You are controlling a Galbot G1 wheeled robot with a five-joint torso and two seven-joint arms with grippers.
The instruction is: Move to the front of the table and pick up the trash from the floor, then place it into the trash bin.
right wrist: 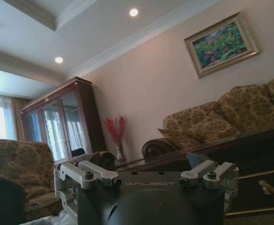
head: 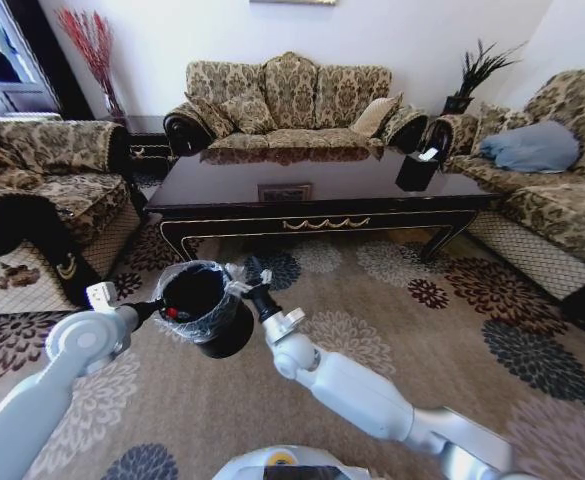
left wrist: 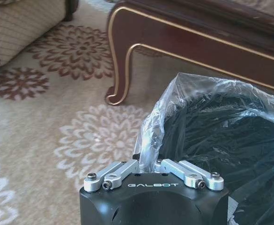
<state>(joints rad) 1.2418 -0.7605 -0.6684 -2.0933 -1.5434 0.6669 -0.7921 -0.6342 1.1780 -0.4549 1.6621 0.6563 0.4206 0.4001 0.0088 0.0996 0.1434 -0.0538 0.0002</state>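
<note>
Before the desk (head: 312, 195), on the flowered carpet (head: 392, 300), the trash bin (head: 204, 305) is standing, clear liner bag (left wrist: 221, 126) lining its rim. Contents: something red is showing at the inner wall, likely the bottle's cap; other contents cannot be told apart. Carpet around the bin is showing no loose trash, so the task is judged to be nearing completion. Left gripper (head: 152, 308) is resting at the bin's rim, its fingers (left wrist: 120, 169) pinching the liner. Right gripper (head: 257, 285) is hovering just beside the opposite rim, fingers (right wrist: 92, 172) spread and holding nothing.
</note>
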